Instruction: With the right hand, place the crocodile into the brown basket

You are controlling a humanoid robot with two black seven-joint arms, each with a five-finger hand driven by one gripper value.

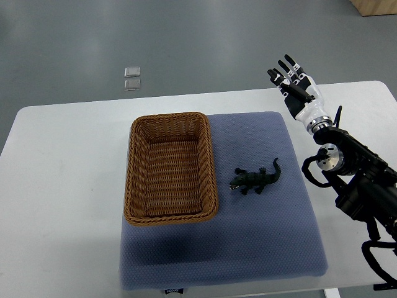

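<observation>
1. While your right hand (295, 82) hovers over the table's (62, 161) far right edge, its fingers are spread and hold nothing.
2. You have the crocodile (255, 179) lying on the blue mat (260, 248), well apart from that hand.
3. Your brown basket (171, 167) stands just left of the crocodile, on the mat's left part, not touching it.
</observation>
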